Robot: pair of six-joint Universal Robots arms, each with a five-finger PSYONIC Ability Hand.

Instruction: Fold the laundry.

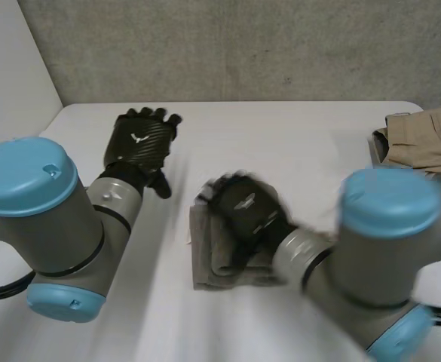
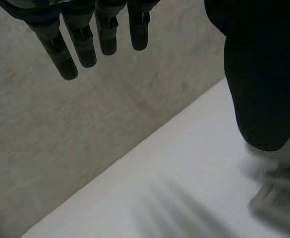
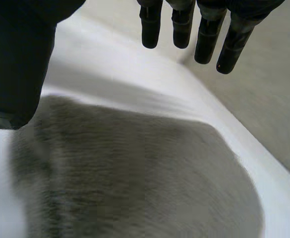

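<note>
The folded grey towel (image 1: 205, 260) lies mid-table, its long axis running near to far. The right hand (image 1: 243, 207) is over it, fingers straight and spread. The left hand (image 1: 139, 143), far left, is likewise spread and holds nothing.

Our head camera looks down from the near edge over the whole table (image 1: 280, 136) to the wall (image 1: 243, 45), while each wrist camera peers close and low toward the table's edge and that wall, the right one sharing the cloth (image 3: 135, 168) with the head view.

bare lab or test cell: plain white table (image 1: 280, 136) against rough grey concrete wall (image 1: 243, 45)
</note>
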